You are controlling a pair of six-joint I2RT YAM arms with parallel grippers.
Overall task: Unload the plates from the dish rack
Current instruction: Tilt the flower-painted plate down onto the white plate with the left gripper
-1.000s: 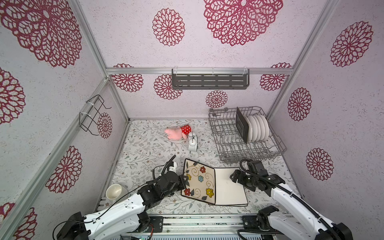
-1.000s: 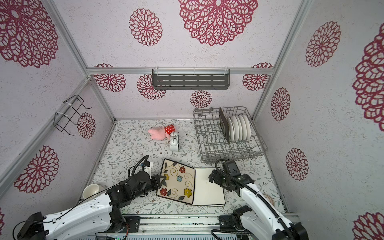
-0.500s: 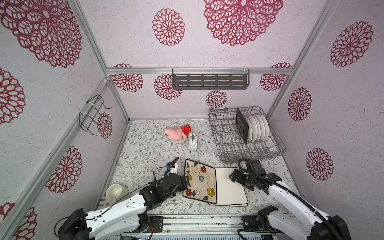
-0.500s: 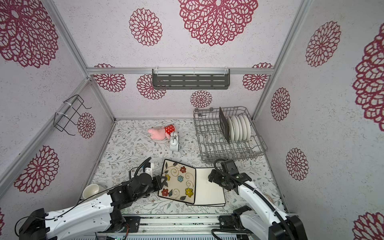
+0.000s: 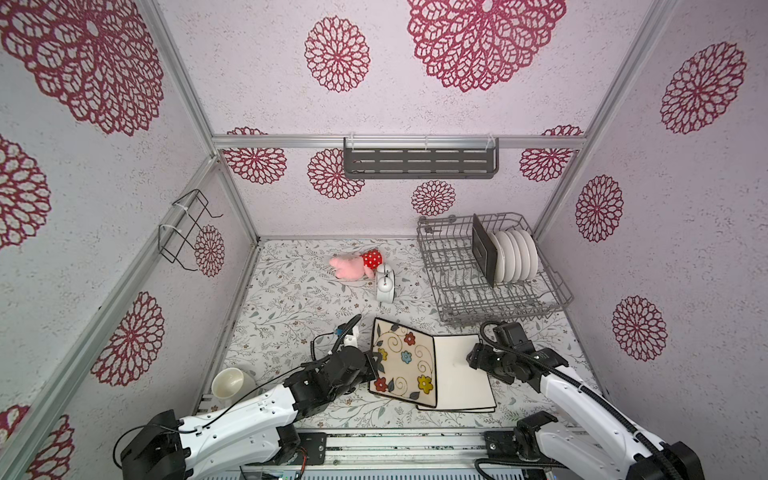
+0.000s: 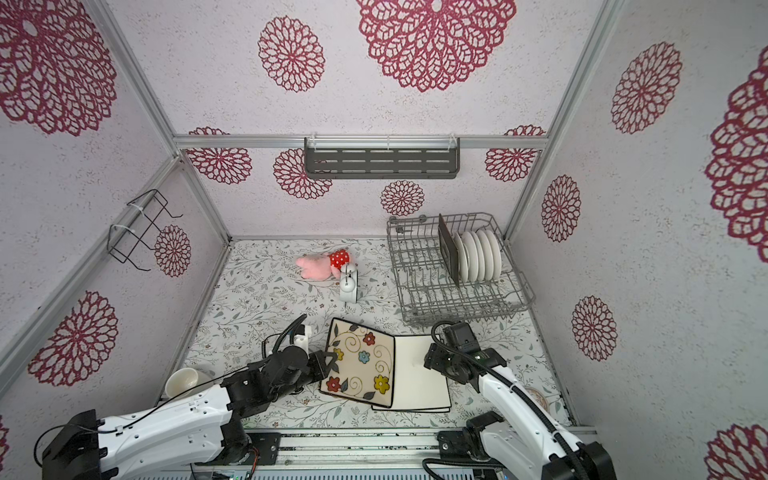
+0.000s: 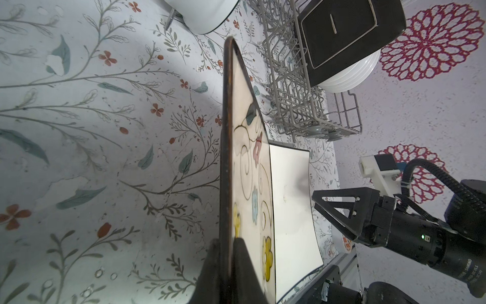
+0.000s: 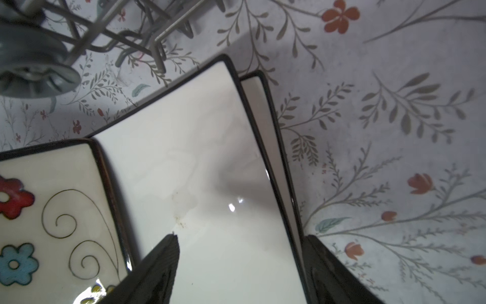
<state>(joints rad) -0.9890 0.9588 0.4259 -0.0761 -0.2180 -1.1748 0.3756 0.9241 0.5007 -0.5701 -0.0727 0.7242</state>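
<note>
The cream flowered plate (image 5: 405, 361) (image 6: 359, 361) lies at the table's front. It overlaps two stacked white black-rimmed plates (image 5: 461, 374) (image 8: 200, 158). My left gripper (image 5: 372, 365) (image 7: 227, 240) is shut on the flowered plate's left rim. My right gripper (image 5: 478, 359) (image 8: 242, 252) is open, with one finger over the top white plate and the other outside the stack's right edge. The dish rack (image 5: 449, 266) (image 6: 415, 270) at the back right holds a dark square plate (image 5: 482, 253) and several round white plates (image 5: 515, 255) upright.
A white mug (image 5: 228, 382) stands at the front left. A white alarm clock (image 5: 385, 284) and a pink plush toy (image 5: 351, 266) lie mid-table. A grey wall shelf (image 5: 419, 160) and a black wire holder (image 5: 187, 228) hang on the walls. A small printed round plate (image 6: 538, 397) shows beside the right arm.
The right gripper's jaws have narrowed a little around the white plates' edge. The left gripper keeps its hold on the flowered plate, which has barely moved.
</note>
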